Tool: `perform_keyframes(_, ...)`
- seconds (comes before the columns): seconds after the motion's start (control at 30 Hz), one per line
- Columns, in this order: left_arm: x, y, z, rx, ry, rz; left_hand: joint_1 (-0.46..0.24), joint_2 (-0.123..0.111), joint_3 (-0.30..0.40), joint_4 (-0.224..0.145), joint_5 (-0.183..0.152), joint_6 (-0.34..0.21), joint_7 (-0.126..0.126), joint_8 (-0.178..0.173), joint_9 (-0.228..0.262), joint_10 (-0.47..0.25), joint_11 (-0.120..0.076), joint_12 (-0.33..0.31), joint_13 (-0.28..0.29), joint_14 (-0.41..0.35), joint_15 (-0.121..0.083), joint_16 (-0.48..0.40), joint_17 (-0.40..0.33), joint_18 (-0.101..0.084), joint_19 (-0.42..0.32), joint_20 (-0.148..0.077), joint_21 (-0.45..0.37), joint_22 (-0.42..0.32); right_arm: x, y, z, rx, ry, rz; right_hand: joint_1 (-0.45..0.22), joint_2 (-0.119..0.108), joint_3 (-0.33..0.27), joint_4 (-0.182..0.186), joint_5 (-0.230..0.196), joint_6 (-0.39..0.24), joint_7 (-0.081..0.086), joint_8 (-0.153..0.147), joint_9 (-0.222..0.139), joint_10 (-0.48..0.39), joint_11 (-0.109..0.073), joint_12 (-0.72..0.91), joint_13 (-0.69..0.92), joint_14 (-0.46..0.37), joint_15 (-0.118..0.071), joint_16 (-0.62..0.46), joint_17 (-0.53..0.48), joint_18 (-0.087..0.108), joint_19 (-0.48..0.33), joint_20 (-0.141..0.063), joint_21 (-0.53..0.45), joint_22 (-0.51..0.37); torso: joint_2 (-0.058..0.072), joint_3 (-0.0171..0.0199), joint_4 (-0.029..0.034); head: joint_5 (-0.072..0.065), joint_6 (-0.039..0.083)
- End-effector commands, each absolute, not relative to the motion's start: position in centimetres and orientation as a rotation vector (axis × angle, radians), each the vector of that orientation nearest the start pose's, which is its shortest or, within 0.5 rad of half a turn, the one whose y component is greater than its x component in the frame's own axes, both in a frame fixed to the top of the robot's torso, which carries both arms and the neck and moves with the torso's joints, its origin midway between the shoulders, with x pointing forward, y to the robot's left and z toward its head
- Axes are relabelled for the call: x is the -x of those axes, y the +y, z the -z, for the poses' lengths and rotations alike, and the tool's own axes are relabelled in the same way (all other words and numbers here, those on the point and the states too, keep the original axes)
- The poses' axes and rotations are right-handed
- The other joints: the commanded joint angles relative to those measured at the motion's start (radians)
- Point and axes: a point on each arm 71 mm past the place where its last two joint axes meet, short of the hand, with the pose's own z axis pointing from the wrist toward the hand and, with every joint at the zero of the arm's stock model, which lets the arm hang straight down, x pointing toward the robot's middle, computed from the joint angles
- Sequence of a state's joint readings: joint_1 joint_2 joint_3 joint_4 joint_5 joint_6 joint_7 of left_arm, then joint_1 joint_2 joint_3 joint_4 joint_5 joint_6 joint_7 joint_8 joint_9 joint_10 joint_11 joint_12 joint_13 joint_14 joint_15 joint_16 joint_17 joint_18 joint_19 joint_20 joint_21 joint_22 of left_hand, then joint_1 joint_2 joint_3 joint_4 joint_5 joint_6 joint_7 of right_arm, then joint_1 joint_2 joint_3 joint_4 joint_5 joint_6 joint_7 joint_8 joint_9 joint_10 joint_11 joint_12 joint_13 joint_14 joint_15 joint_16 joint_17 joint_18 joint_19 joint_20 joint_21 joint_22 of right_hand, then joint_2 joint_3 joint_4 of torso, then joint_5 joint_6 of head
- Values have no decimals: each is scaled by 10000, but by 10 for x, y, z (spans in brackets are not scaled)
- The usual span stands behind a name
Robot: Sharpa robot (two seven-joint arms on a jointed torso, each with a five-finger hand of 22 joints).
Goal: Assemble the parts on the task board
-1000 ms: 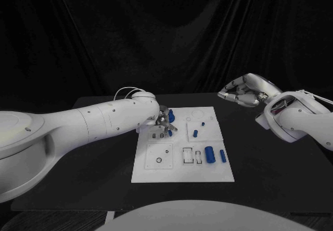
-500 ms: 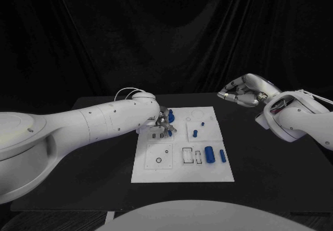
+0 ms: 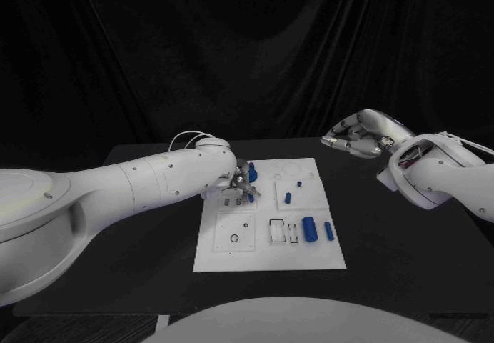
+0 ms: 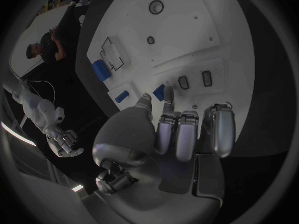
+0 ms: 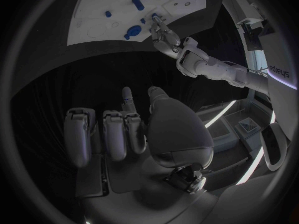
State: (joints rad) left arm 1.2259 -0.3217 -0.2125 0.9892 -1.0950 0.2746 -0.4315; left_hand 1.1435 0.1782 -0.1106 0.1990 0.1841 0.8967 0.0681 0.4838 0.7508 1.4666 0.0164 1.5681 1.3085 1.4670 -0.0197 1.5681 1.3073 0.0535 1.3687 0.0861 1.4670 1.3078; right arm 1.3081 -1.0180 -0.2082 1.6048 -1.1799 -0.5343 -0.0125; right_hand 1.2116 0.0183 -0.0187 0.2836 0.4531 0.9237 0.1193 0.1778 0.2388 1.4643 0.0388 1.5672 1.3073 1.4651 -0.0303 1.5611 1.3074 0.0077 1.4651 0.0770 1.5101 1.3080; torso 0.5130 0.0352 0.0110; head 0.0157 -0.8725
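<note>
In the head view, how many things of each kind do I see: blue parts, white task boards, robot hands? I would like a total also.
blue parts: 6
task board: 1
hands, the left hand and the right hand: 2
Total: 9

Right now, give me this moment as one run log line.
left hand: fingers around blue part on task board, not yet gripping it | right hand: raised off board, holds nothing, fingers curled | assembly: unfinished
</note>
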Motion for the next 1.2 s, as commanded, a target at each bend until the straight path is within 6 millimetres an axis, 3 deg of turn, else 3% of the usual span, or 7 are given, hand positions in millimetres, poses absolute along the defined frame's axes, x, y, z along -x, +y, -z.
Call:
perform_keyframes(0.03, -524, 94, 290, -1135, 24838, 3337, 63, 31, 81, 8, 67, 25, 4, -66, 13, 1042, -65, 27, 2623, 1038, -78, 27, 2635, -7, -41, -9, -34, 1186, -466, -271, 178, -1318, 15880, -6632, 118, -17, 41, -45, 66, 44, 5, 38, 15, 1064, 36, 36, 2635, 989, 37, -68, 2327, 116, 704, 47, -53, 2374, 3, 1, -8, -20, -2)
perform_keyframes(0.3, -523, 93, 291, -1179, 24888, 3380, 150, 43, 334, -153, 282, 22, 0, -274, 67, 1042, -63, 27, 2623, 1038, -75, 27, 2635, 1, -69, -9, -75, 1179, -466, -271, 179, -1355, 15970, -6627, 375, 47, 152, -112, 265, 53, 0, 39, 19, 1064, 30, 36, 2635, 984, 28, -80, 2303, 123, 689, 40, -81, 2364, -5, 9, -5, -24, -2)
perform_keyframes(0.57, -523, 92, 291, -1223, 24911, 3473, 359, -78, 924, -559, 880, 61, -20, -639, 190, 1042, -84, 27, 2623, 1038, -93, 27, 2635, 10, -91, -24, -137, 1189, -467, -271, 180, -1366, 16056, -6602, 599, 68, 255, -157, 564, 56, 3, 31, 15, 1064, 29, 36, 2635, 973, 26, -106, 2251, 134, 668, 36, -121, 2349, -3, 6, -7, 2, -2)
perform_keyframes(1.2, -523, 95, 293, -1231, 24958, 3533, 417, -247, 1610, -888, 1110, 84, -8, -982, 307, 1042, -73, 27, 2623, 1038, -82, 27, 2635, 31, -177, -20, -232, 1168, -467, -271, 181, -1373, 16256, -6552, 796, 76, 363, -197, 815, 72, -3, 26, 12, 1064, 23, 36, 2635, 954, 19, -152, 2161, 156, 625, 31, -204, 2318, -11, 6, -8, 76, -2)
